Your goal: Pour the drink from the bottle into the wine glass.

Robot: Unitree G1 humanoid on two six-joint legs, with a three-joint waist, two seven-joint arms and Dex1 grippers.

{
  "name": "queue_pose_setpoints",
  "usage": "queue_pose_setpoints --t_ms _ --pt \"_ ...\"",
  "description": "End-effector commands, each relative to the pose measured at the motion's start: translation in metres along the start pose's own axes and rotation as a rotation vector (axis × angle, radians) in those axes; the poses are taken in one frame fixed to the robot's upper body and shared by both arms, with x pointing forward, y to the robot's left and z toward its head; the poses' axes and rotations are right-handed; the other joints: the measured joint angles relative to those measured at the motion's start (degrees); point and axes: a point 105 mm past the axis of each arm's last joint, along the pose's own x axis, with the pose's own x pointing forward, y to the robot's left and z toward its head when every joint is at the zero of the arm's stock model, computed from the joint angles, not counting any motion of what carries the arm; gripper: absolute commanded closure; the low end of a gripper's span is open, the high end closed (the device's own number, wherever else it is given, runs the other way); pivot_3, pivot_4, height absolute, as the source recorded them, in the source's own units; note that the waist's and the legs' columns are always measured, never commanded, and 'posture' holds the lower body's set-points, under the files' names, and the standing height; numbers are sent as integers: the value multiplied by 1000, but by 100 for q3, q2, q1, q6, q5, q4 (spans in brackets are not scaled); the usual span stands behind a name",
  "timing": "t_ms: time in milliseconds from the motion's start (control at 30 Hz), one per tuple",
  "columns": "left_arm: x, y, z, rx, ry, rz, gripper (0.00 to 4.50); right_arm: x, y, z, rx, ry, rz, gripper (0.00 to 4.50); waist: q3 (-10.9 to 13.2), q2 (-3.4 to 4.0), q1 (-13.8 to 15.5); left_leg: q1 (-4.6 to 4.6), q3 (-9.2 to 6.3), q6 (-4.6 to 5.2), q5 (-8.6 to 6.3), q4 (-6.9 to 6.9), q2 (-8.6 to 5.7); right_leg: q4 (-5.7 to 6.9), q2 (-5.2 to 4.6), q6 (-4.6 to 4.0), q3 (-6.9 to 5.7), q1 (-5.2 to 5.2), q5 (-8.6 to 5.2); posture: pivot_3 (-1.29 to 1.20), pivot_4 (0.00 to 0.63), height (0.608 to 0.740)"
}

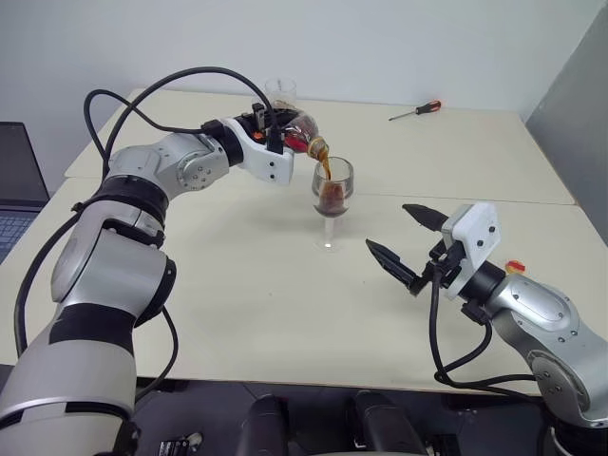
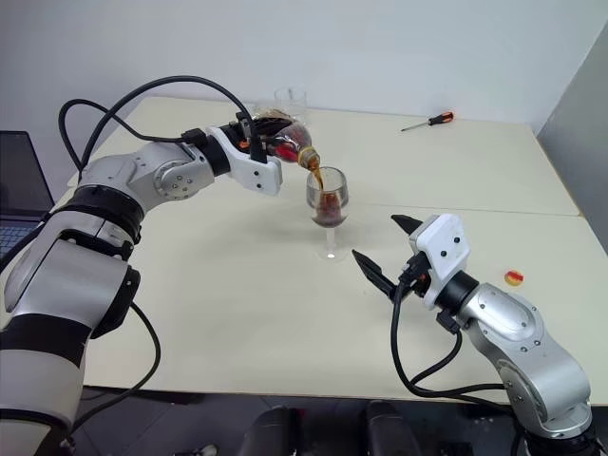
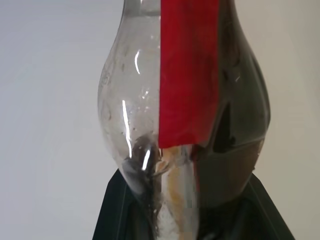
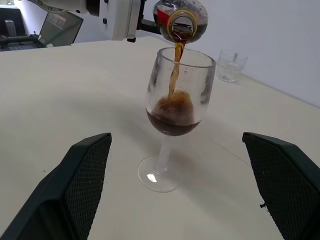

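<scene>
The left hand (image 1: 275, 133) grips the bottle (image 1: 297, 128), tipped mouth-down just above the wine glass (image 1: 332, 195). A thin stream of the drink (image 4: 172, 117) runs from the open mouth into the bowl, which is about a third full. The glass stands upright on the pale surface (image 1: 237, 294). The right hand (image 1: 404, 242) hangs nearby, fingers spread wide and holding nothing. A clear tumbler (image 1: 281, 93), a screwdriver (image 1: 415, 111) and a small yellow cap (image 2: 514, 277) sit apart.

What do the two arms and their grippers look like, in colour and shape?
Both arms have rounded silver-grey shells with black bands at the joints and loose black cables. Each wrist ends in a white block. The left gripper and right gripper have two black pointed fingers with ribbed inner pads.
</scene>
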Motion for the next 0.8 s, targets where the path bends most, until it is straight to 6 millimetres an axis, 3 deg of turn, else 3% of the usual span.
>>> queue_pose_setpoints --t_ms 33,567,800 --pt "1 31 -2 37 -3 78 3548 -3 -1 7 -30 -31 -11 0 0 0 0 0 0 0 0 0 0 1 0 0 0 0 0 0 150 740" --pt "5 32 1 -1 -3 97 3548 -1 -4 4 -39 -20 -24 0 0 0 0 3 0 0 0 1 -1 9 0 0 1 -1 0 0 150 740" --pt "7 45 1 -272 -12 193 3560 0 -8 3 -54 -13 -27 0 0 0 -1 3 1 0 0 4 -1 11 0 0 0 0 0 0 150 740"
